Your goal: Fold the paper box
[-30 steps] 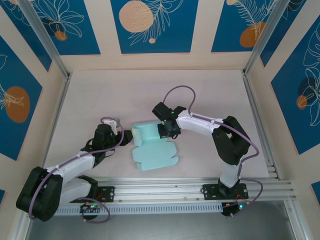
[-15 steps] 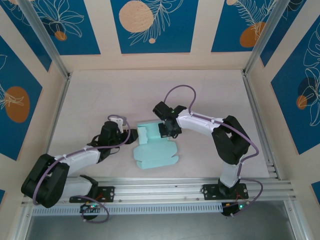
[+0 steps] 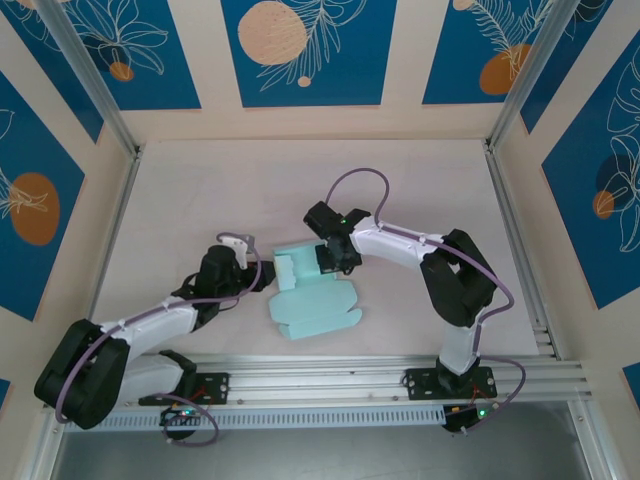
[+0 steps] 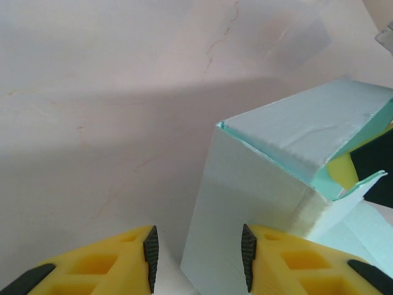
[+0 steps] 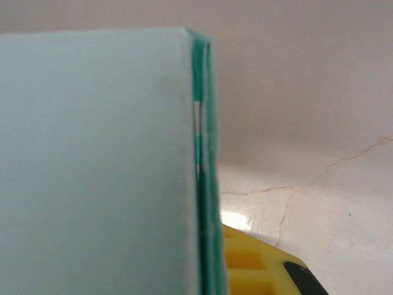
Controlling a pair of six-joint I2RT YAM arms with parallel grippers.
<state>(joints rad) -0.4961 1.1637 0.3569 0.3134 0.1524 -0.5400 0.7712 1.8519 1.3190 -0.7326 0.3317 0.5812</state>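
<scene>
Left hand (image 3: 258, 276) is held low above the worktop (image 3: 190, 200), pointing at the left side of the paper box (image 3: 312, 308). Its fingers (image 4: 150, 251) are spread apart, and in its wrist view a raised corner of the box stands just ahead of the gap between them, ungripped. Right hand (image 3: 330, 262) reaches in from the right and is clamped on the box's upright right side wall. In its wrist view the card's edge runs straight down beside one yellow finger (image 5: 245, 264), touching it. The box is thin, pale blue-green card and sits near the middle of the worktop, between the two hands. Its far part is folded up into walls with a doubled edge, while the near part lies flat with shaped flaps. At the raised end, a folded-over flap shows a darker teal inner face.
</scene>
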